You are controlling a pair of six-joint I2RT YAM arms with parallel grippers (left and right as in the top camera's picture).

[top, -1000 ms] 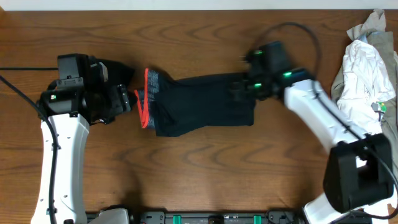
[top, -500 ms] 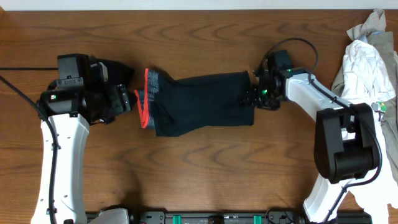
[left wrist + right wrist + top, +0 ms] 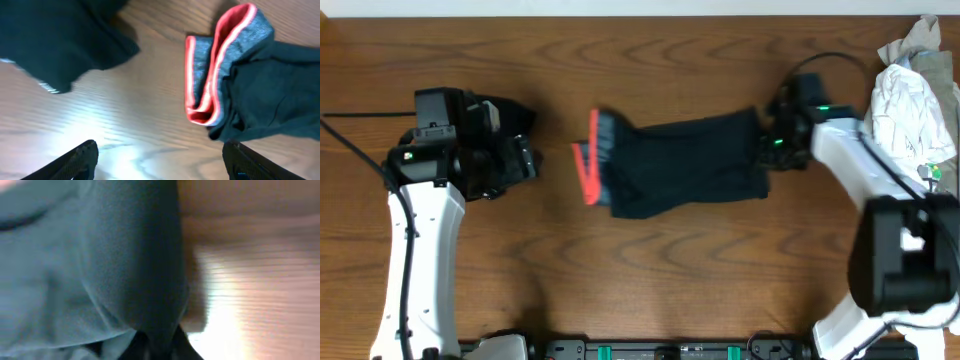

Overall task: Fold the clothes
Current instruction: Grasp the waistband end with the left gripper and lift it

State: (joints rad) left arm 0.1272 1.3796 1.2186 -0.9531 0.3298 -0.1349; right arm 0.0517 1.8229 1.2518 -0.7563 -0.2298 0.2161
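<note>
Black trousers lie flat mid-counter, nearer the far edge, with the grey red-edged waistband at their left end. Right end effector pinches the trousers' right end, cloth bunched in its grip. Left end effector is spread wide and empty near the left edge, apart from the waistband. White and beige pile sits at the far right corner.

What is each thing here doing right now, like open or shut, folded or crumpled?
black trousers: folded over, lying flat, right end pinched.
waistband: doubled over, at the trousers' left end.
left pincer: open, holding nothing.
right pincer: shut on the black trousers.
small black piece: bunched up, not folded, near the left pincer.
white and beige clothes: crumpled heap, not folded, far right.
</note>
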